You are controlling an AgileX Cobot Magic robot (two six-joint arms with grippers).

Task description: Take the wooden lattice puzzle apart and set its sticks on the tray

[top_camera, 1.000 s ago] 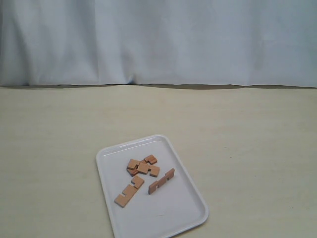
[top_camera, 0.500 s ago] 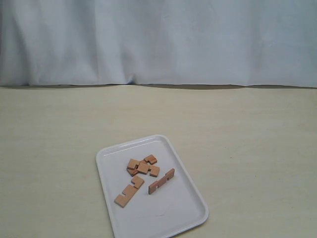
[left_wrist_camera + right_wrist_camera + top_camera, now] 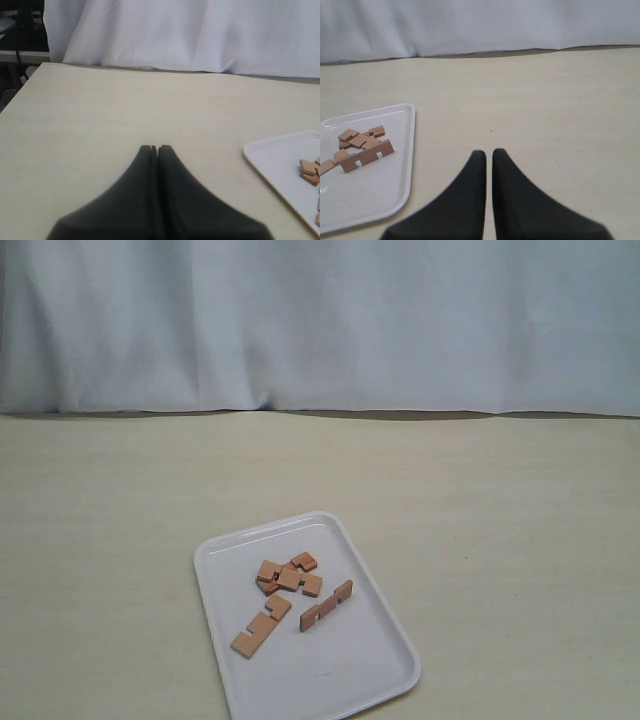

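The white tray (image 3: 350, 660) lies on the table near the front, a little left of middle. On it rest the light-brown sticks: a small crossed cluster (image 3: 288, 575), one flat slat (image 3: 261, 627) and one slat on edge (image 3: 326, 605). No whole lattice puzzle shows. The right wrist view has the tray (image 3: 395, 190) and the sticks (image 3: 362, 147); the left wrist view catches the tray's corner (image 3: 270, 160) and stick ends (image 3: 309, 170). My left gripper (image 3: 154, 148) is shut and empty over bare table. My right gripper (image 3: 488, 152) is shut too, with a thin slit, holding nothing. Neither gripper shows in the exterior view.
A white cloth backdrop (image 3: 320, 320) hangs along the table's far edge. The beige tabletop (image 3: 480, 520) spreads wide around the tray. Dark equipment (image 3: 20, 30) stands beyond the table's corner in the left wrist view.
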